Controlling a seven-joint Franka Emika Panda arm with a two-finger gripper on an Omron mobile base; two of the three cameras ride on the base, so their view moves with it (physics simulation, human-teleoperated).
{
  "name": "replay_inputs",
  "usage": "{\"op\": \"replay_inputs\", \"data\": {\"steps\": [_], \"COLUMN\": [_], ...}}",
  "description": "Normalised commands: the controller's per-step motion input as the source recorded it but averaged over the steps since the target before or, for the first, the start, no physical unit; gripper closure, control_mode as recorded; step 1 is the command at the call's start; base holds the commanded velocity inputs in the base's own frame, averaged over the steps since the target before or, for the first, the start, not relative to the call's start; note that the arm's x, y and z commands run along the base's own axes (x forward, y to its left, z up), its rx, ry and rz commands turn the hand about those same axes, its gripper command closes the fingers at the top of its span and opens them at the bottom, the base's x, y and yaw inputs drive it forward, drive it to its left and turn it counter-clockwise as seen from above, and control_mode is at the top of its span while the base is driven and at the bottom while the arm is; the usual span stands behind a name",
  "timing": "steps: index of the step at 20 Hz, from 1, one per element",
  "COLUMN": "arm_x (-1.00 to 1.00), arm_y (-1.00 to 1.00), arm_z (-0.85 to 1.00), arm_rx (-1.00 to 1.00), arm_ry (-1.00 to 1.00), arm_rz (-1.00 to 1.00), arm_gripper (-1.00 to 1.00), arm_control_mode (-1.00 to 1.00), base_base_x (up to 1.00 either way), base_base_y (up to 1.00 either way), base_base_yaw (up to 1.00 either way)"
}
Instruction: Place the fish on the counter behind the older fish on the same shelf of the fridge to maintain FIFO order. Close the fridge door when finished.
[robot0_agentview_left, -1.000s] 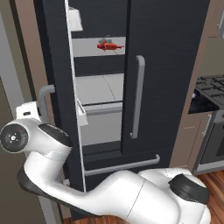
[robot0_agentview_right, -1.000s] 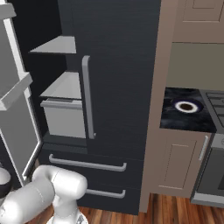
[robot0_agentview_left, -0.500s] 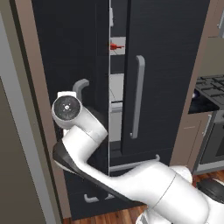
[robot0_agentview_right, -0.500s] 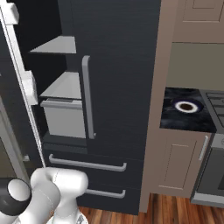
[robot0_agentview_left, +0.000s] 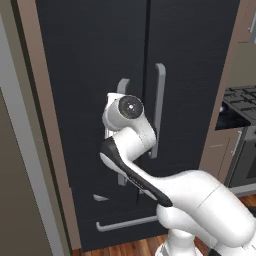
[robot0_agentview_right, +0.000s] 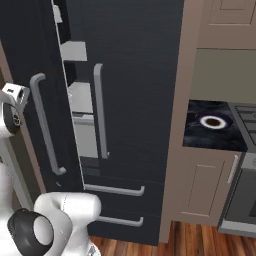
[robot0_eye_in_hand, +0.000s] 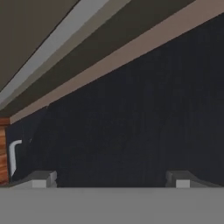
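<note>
The black fridge (robot0_agentview_left: 190, 60) stands with its left door (robot0_agentview_right: 35, 60) swung almost shut. A narrow gap beside that door still shows a light-grey shelf (robot0_agentview_right: 74, 51) inside. Both the fish and the older fish are hidden behind the door. My gripper (robot0_eye_in_hand: 111, 179) is open with nothing between its fingertips (robot0_eye_in_hand: 41, 177), and it faces the black door front at close range. My wrist (robot0_agentview_left: 127, 107) rests against the left door next to its grey handle (robot0_agentview_left: 122, 90). The black counter (robot0_agentview_right: 200, 137) lies to the right of the fridge.
The right door is shut, with a grey bar handle (robot0_agentview_right: 100, 117). Two lower drawers with horizontal handles (robot0_agentview_right: 115, 189) sit below. A dark ring with a white rim (robot0_agentview_right: 212, 121) lies on the counter, and a stove (robot0_agentview_left: 242, 100) stands further right. A brown side panel (robot0_agentview_left: 45, 125) flanks the fridge on the left.
The left fridge door has swung from wide open to nearly shut, with my arm moving right along with it. The red fish seen inside earlier is now covered.
</note>
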Motion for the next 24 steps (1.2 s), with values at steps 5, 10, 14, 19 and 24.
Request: {"op": "replay_inputs", "data": {"steps": [5,10,14,19,24], "arm_x": [0.78,0.63,0.59,0.65,0.64], "arm_y": [-0.39,-0.15,-0.14,-0.15,-0.14], "arm_z": [0.03,0.14,0.18,0.14,0.06], "arm_rx": [0.02,0.0,0.0,0.0,0.0], "arm_ry": [0.0,0.02,0.04,0.02,0.01], "arm_rz": [0.0,0.0,0.0,0.0,0.0], "arm_gripper": [-1.0,-1.0,-1.0,-1.0,-1.0], "arm_control_mode": [-1.0,-1.0,-1.0,-1.0,-1.0], "base_base_x": [0.0,0.0,0.0,0.0,0.0], "base_base_y": [0.0,0.0,0.0,0.0,0.0], "base_base_yaw": [0.0,0.0,0.0,0.0,0.0]}}
